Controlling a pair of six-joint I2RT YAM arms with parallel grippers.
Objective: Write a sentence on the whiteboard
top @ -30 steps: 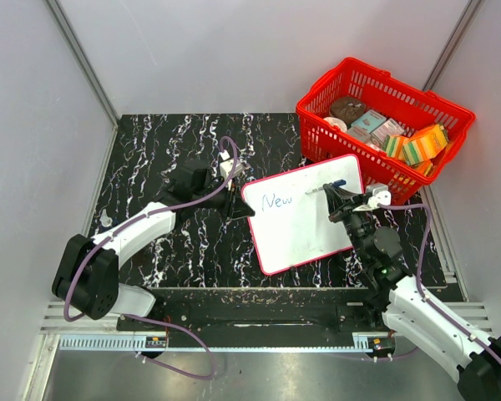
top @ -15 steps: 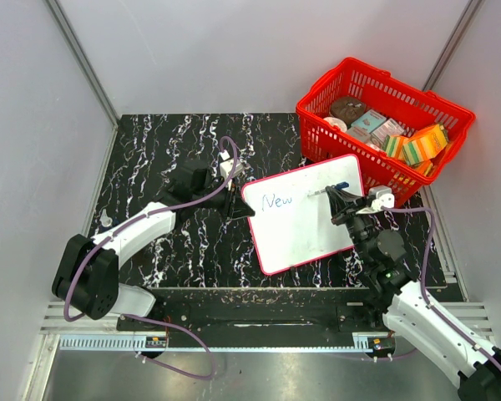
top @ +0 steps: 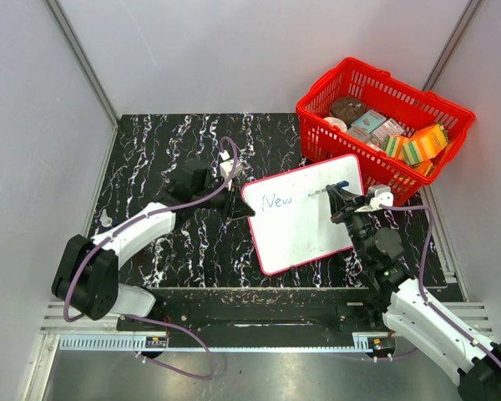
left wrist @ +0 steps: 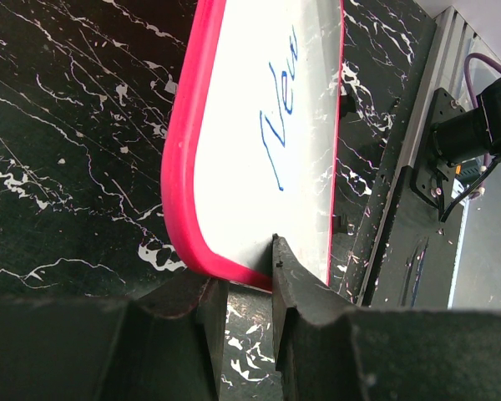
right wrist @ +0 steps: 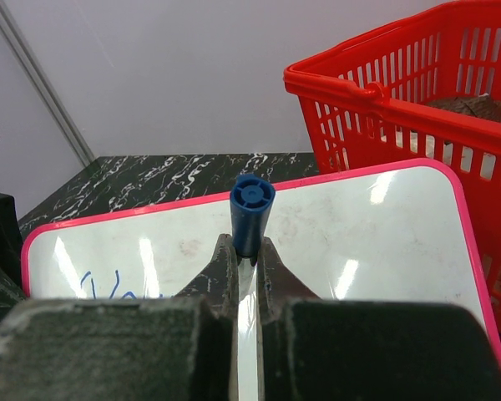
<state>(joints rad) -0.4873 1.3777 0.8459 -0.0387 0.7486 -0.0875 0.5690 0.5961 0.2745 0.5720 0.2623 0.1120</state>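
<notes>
The whiteboard (top: 305,230) lies tilted on the black marbled table, its red rim against the basket. Blue script, the sentence's first word "New" (top: 277,200), sits near its upper left. My left gripper (top: 240,209) is shut on the board's left edge; in the left wrist view the red rim (left wrist: 179,209) runs between the fingers of that gripper (left wrist: 246,267), with the writing (left wrist: 280,109) beyond. My right gripper (top: 334,200) is shut on a blue marker (top: 338,186) over the board's upper right. In the right wrist view the marker's blue end (right wrist: 252,209) sticks out above that gripper (right wrist: 244,251). The marker's tip is hidden.
A red basket (top: 315,134) with several packages stands at the back right, touching the board's far corner; it fills the right wrist view's upper right (right wrist: 384,92). Grey walls close in the table (top: 167,142) on three sides. A metal rail (top: 234,313) runs along the near edge.
The right arm swayed slightly and stands almost where it was, marker still in its grip. The writing looks the same. The left arm has not moved.
</notes>
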